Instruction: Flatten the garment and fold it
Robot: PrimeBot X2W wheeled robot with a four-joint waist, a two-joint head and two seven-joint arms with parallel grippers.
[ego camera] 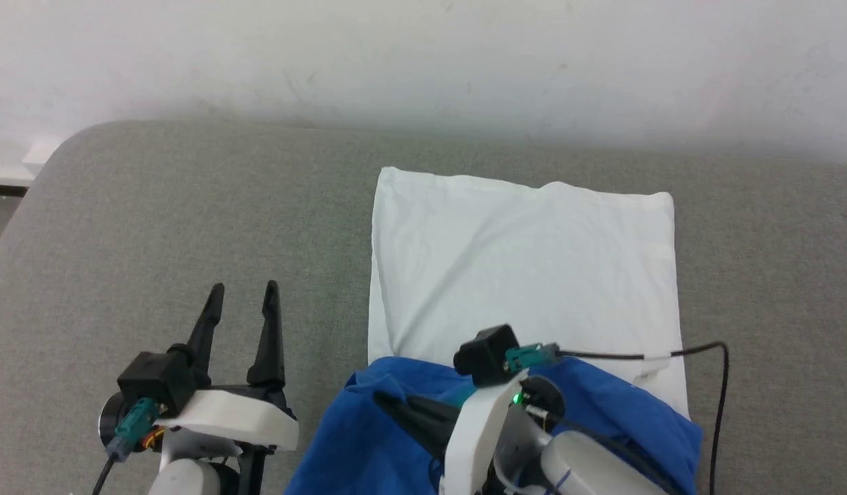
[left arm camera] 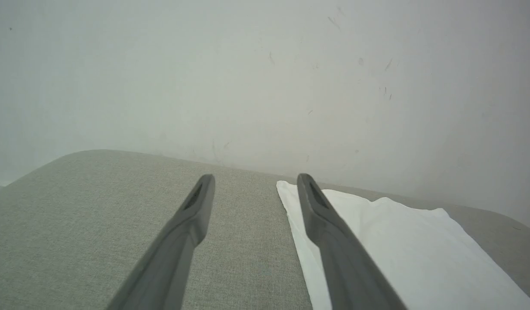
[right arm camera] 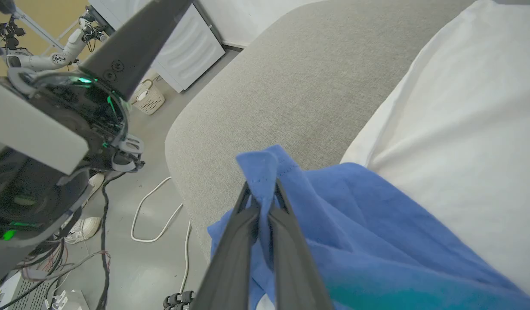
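Right gripper point(right arm camera: 261, 189): you had its two dark fingers pressed together on a bunched blue edge of the garment, and a tuft of blue cloth stood up past the tips. In the head view it point(ego camera: 386, 402) sat low at the near edge, fingers pointing toward your left over the blue cloth.
Left gripper point(ego camera: 245, 289): you had its fingers spread apart with nothing between them, above bare grey fabric to the left of the garment. In its own wrist view point(left arm camera: 255, 178) the right-hand finger crossed the white cloth's edge; whether it touched, you could not tell.
Garment point(ego camera: 520, 268): the white body lay flat and fairly smooth as a rough rectangle, its far edge near the wall. The blue part point(right arm camera: 355, 224) was rumpled and heaped over the near end, and a small blue-green patch showed beside the clamped fingers.
Cushion point(ego camera: 155, 220): grey woven upholstery with a rounded far-left corner carried the whole garment.
Wall point(ego camera: 396, 55): white and lightly scuffed, it rose right behind the cushion.
Floor point(right arm camera: 157, 267): in the right wrist view, beside the cushion, it held a white cable point(right arm camera: 155, 215), a pale basket point(right arm camera: 148, 100) and a white shoe point(right arm camera: 86, 227).
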